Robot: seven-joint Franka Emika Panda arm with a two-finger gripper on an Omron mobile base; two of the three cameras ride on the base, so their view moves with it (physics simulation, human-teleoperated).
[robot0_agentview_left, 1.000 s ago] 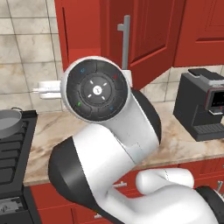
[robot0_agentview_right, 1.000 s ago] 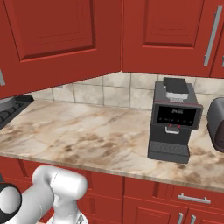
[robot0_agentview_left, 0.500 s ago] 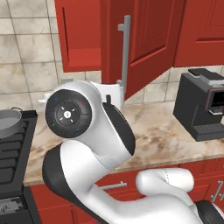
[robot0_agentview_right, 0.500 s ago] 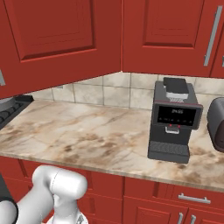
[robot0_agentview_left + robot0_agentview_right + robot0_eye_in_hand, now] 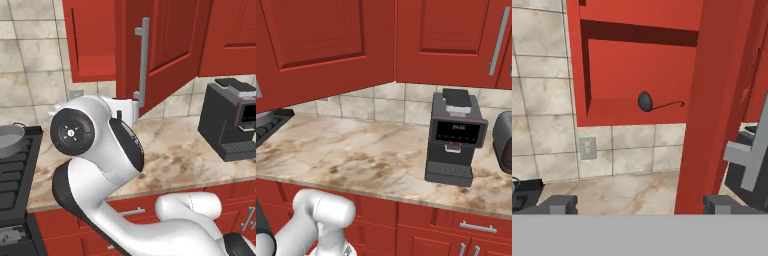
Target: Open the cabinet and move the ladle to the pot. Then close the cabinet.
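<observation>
Hand view, ladle above open gripper

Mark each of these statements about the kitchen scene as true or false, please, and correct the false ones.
1. The cabinet door is shut. False: it stands swung open, with its silver bar handle facing the room.
2. The ladle lies on the shelf inside the open cabinet. True.
3. The gripper is closed on the ladle. False: its fingers stand wide apart and hold nothing; the ladle is further away, on the shelf.
4. A dark coffee machine stands on the marble counter. True.
5. The pot sits on the stove at the left. True, though only part of it is in the left base view.
</observation>
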